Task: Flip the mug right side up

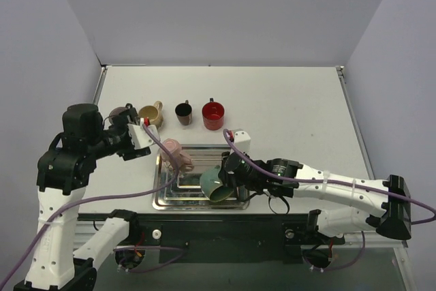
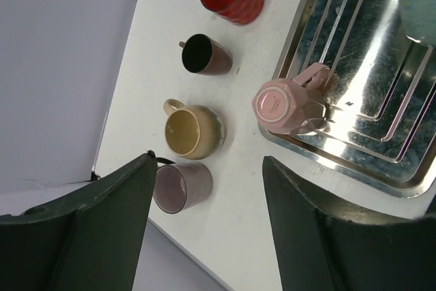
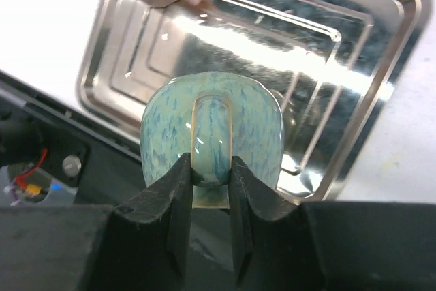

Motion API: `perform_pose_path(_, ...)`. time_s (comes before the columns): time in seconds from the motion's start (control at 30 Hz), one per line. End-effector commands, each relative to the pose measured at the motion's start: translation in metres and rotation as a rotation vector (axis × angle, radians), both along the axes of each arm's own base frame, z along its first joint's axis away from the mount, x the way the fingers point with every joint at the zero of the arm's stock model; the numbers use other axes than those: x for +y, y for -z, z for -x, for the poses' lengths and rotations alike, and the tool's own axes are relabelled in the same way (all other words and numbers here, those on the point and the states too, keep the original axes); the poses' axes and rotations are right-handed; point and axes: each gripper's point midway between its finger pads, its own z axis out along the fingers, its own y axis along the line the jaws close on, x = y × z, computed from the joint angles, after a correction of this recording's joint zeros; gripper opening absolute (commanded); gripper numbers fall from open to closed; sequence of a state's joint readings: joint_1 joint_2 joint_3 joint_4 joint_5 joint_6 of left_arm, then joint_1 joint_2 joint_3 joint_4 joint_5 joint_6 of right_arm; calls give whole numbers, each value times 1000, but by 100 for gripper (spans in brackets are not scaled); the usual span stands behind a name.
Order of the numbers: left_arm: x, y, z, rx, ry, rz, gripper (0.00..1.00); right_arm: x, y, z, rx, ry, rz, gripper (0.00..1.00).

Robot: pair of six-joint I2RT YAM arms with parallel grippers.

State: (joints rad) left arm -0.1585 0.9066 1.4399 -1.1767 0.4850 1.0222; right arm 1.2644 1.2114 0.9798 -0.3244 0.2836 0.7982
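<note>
A blue-green glazed mug (image 1: 214, 184) hangs tilted on its side over the near part of the steel tray (image 1: 170, 202). My right gripper (image 1: 228, 175) is shut on its handle. In the right wrist view the fingers (image 3: 178, 189) pinch the handle (image 3: 212, 134), with the mug body (image 3: 259, 127) beyond it over the tray (image 3: 381, 100). A pink faceted mug (image 1: 178, 155) sits bottom up and tilted at the tray's far left corner; it also shows in the left wrist view (image 2: 289, 105). My left gripper (image 1: 136, 134) is open and empty above the table, left of the tray.
A row of upright mugs stands behind the tray: purple (image 1: 121, 114), tan (image 1: 151, 115), dark brown (image 1: 183, 113) and red (image 1: 213, 115). They also show in the left wrist view, purple (image 2: 180, 187) nearest the table's left edge (image 2: 129, 141).
</note>
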Motion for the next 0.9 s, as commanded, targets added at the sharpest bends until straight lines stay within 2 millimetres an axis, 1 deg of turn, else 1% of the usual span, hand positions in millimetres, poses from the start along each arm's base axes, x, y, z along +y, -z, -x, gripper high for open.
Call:
perform_pose_path(0.0, -27, -14, 1, -134, 95, 115, 74, -3, -29, -31, -73, 127, -140, 0)
perform_pose_path(0.03, -32, -6, 1, -127, 107, 130, 74, -8, -30, -37, -81, 161, -154, 0)
perform_pose_path(0.07, -38, -14, 3, -165, 116, 165, 74, -11, -45, -44, -94, 204, -222, 0)
perform_pose_path(0.1, -38, -3, -1, -155, 95, 160, 74, -16, -47, -51, -110, 245, -239, 0)
perform_pose_path(0.13, -45, -9, -2, -196, 105, 186, 73, -21, -63, -58, -125, 286, -304, 0)
perform_pose_path(0.17, -39, 1, -7, -203, 51, 170, 73, -27, -70, -64, -150, 326, -327, 0)
perform_pose_path(0.2, -48, 0, -8, -232, 69, 178, 73, -32, -83, -68, -167, 357, -380, 0)
perform_pose_path(0.23, -45, 11, -11, -231, 42, 159, 74, -38, -92, -73, -198, 397, -401, 0)
perform_pose_path(0.27, -54, 7, -8, -257, 53, 178, 74, -42, -103, -75, -215, 421, -440, 0)
perform_pose_path(0.3, -59, 12, -8, -252, 50, 194, 74, -48, -110, -79, -239, 456, -453, 0)
perform_pose_path(0.33, -72, 7, -2, -249, 55, 246, 74, -52, -121, -80, -253, 477, -497, 0)
perform_pose_path(0.37, -82, 10, 1, -222, 56, 277, 74, -56, -132, -83, -275, 506, -538, 0)
perform_pose_path(0.4, -91, 6, 4, -242, 49, 283, 76, -61, -136, -86, -290, 539, -556, 0)
perform_pose_path(0.43, -102, 15, 5, -233, 62, 262, 78, -64, -139, -87, -295, 553, -571, 0)
perform_pose_path(0.47, -114, 15, 9, -282, 63, 242, 80, -66, -150, -90, -312, 577, -611, 0)
perform_pose_path(0.5, -135, 22, 19, -312, 130, 193, 81, -68, -156, -90, -317, 587, -640, 0)
perform_pose_path(0.53, -137, 13, 11, -399, 59, 194, 81, -71, -160, -91, -327, 605, -653, 0)
perform_pose_path(0.57, -160, 1, 18, -479, 105, 211, 82, -74, -167, -92, -331, 618, -691, 0)
perform_pose_path(0.6, -162, 0, 15, -506, 73, 202, 82, -76, -167, -93, -341, 636, -701, 0)
perform_pose_path(0.63, -175, -15, 18, -554, 91, 246, 83, -78, -174, -94, -346, 646, -734, 0)
perform_pose_path(0.7, -191, -20, 21, -570, 125, 271, 84, -82, -180, -95, -359, 660, -761, 0)
perform_pose_path(0.73, -199, -15, 22, -574, 151, 257, 85, -83, -182, -95, -366, 665, -760, 0)
perform_pose_path(0.77, -202, -16, 21, -607, 158, 247, 85, -84, -185, -95, -370, 664, -770, 0)
perform_pose_path(0.8, -205, -6, 18, -622, 160, 217, 85, -86, -187, -95, -373, 668, -774, 0)
perform_pose_path(0.83, -204, -13, 15, -662, 140, 232, 86, -86, -189, -95, -375, 667, -787, 0)
perform_pose_path(0.87, -208, -3, 14, -670, 149, 203, 86, -87, -191, -94, -377, 663, -793, 0)
